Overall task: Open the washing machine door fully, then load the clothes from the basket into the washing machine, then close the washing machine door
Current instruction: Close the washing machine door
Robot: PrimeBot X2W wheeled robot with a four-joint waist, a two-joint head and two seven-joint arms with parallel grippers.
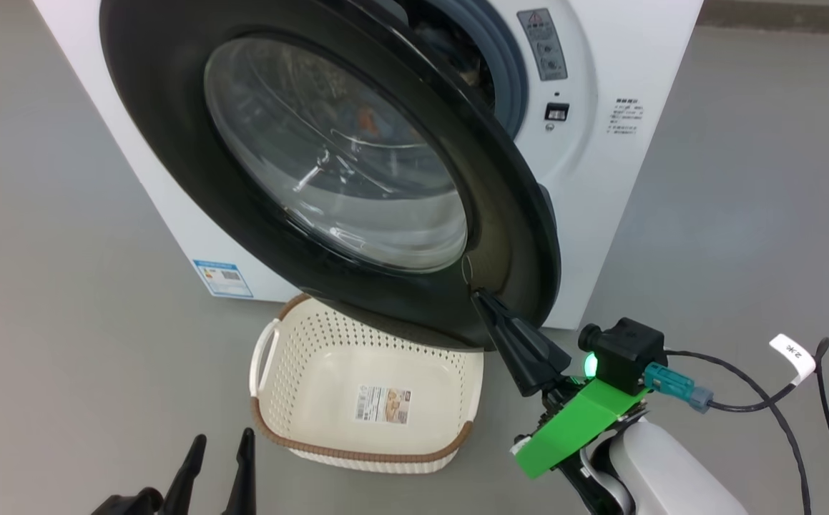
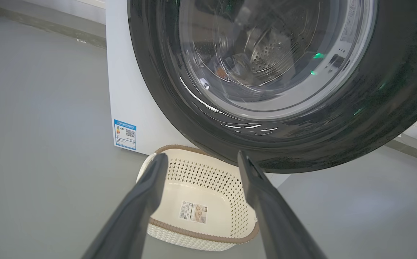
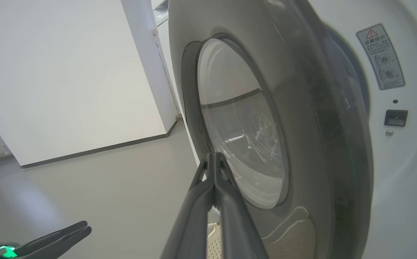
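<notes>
Grey smooth floor runs under everything, with a white wall off to the side in my right wrist view. At the centre of what I see is the washing machine door — glossy black, its clear bowl window sunk away from me. It is swung partway out from the washing machine. Its right edge stands off the front, so a gap shows the grey rubber seal and a slice of the drum.

Through the glass I catch a small orange patch, which I take for the clothes inside the drum; more I cannot make out.

My right gripper has its two dark fingers pressed flat together, holding nothing, the tip up against the door's black ring at its lower right.

Under the door's bottom edge the basket sits on the floor close to the machine's front, its label sticker showing on the bottom. My left gripper hangs low at my left, fingers spread wide with nothing between them — near the basket's left corner, not touching. A blue label sticker sits low on the white front, left of the basket.
</notes>
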